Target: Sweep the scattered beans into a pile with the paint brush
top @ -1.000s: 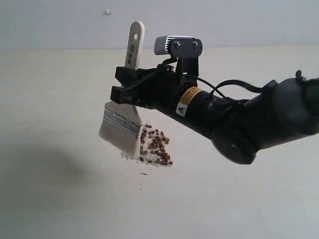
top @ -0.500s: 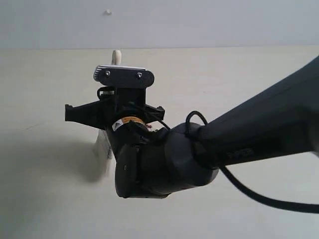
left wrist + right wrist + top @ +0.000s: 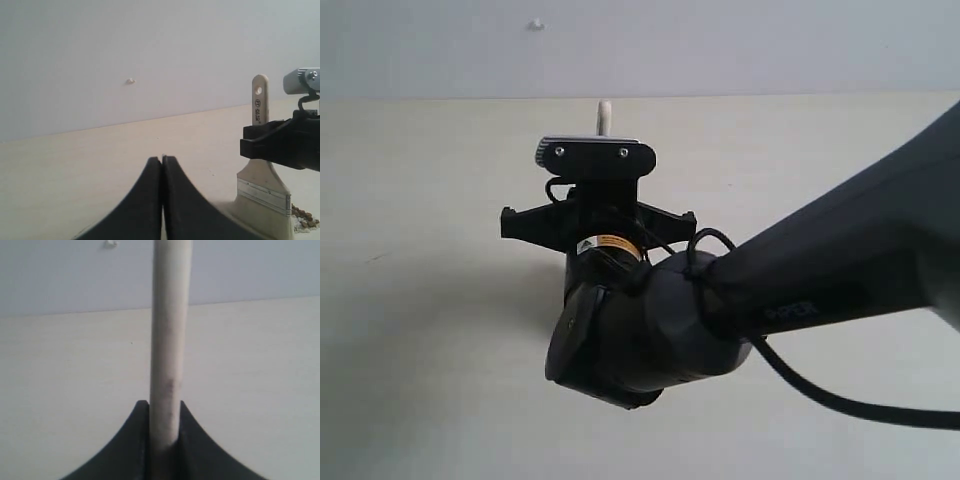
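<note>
From across the room the right arm (image 3: 650,330) fills the middle of the scene, and its bulk hides nearly everything that matters: only the pale tip of the paint brush (image 3: 604,115) pokes up above the wrist camera (image 3: 598,155), with bare desk (image 3: 420,250) all round and a small mark (image 3: 535,24) on the wall behind. No beans are to be seen from here; the arm stands squarely in the way. From the left arm's camera it opens up. The left pincer (image 3: 162,161) is pressed together on nothing and parked well off to one side, out of the sweeping path, I'd say. Beyond it the right pincer (image 3: 260,142) is clamped across the wooden handle, the brush upright with ferrule and bristles pointing down, which looks like the hold for pushing with the flat face. Just beside the bristles a few beans (image 3: 302,214) show among whitish crumbs, the edge of the pile (image 3: 306,221) at the frame's corner; whether the bristles touch the desk I cannot tell. From the right arm's camera the handle runs straight up between the jaws, gripped snug on both sides, with empty desk beyond and no pellets in sight.
</note>
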Robot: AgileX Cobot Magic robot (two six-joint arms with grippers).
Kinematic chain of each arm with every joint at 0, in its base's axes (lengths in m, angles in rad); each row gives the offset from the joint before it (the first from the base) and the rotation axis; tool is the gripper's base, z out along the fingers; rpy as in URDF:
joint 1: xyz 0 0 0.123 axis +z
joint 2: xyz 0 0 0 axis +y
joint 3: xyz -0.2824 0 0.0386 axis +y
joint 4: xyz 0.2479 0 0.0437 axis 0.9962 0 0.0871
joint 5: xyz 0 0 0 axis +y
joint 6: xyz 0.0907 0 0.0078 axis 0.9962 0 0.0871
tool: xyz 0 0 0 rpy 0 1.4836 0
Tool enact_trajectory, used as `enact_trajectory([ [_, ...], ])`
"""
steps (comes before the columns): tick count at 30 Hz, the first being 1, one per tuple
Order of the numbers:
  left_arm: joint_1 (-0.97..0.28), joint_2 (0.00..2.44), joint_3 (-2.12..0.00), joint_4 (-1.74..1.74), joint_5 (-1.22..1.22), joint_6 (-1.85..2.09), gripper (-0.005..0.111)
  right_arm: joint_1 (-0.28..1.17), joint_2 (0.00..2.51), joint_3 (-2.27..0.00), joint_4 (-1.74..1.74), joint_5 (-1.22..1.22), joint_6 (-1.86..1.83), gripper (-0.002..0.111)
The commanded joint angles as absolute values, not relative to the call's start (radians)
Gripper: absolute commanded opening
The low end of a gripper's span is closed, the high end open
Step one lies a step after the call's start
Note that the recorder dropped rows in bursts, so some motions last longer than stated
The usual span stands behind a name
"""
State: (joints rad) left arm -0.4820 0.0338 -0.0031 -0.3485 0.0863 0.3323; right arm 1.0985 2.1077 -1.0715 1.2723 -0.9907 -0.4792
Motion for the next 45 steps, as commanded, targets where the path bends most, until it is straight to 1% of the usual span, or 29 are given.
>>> enact_trajectory([
  [1, -0.487, 0.028, 0.0, -0.345, 0.088, 0.336, 0.0, 1.105, 2.062, -1.077, 1.281, -1.008, -0.502, 0.0],
  [6, -0.487, 0.028, 0.0, -0.345, 0.088, 0.336, 0.0, 1.121, 1.996, -1.075, 1.281, -0.985, -0.513, 0.0],
  [8, -0.487, 0.028, 0.0, -0.345, 0.088, 0.336, 0.0, 1.121, 1.962, -1.075, 1.312, -0.994, -0.634, 0.0],
  [14, -0.487, 0.028, 0.0, -0.345, 0.088, 0.336, 0.0, 1.123, 1.936, -1.073, 1.575, -1.206, -0.939, 0.0],
  [16, -0.487, 0.028, 0.0, -0.345, 0.088, 0.336, 0.0, 1.123, 1.936, -1.073, 1.647, -1.221, -1.001, 0.0],
  [22, -0.487, 0.028, 0.0, -0.345, 0.088, 0.336, 0.0, 1.123, 1.954, -1.046, 1.675, -1.221, -1.007, 0.0],
  [31, -0.487, 0.028, 0.0, -0.345, 0.088, 0.336, 0.0, 1.123, 2.092, -1.043, 1.597, -1.221, -1.019, 0.0],
  [45, -0.487, 0.028, 0.0, -0.345, 0.088, 0.336, 0.0, 1.123, 2.123, -1.043, 1.475, -1.206, -0.797, 0.0],
])
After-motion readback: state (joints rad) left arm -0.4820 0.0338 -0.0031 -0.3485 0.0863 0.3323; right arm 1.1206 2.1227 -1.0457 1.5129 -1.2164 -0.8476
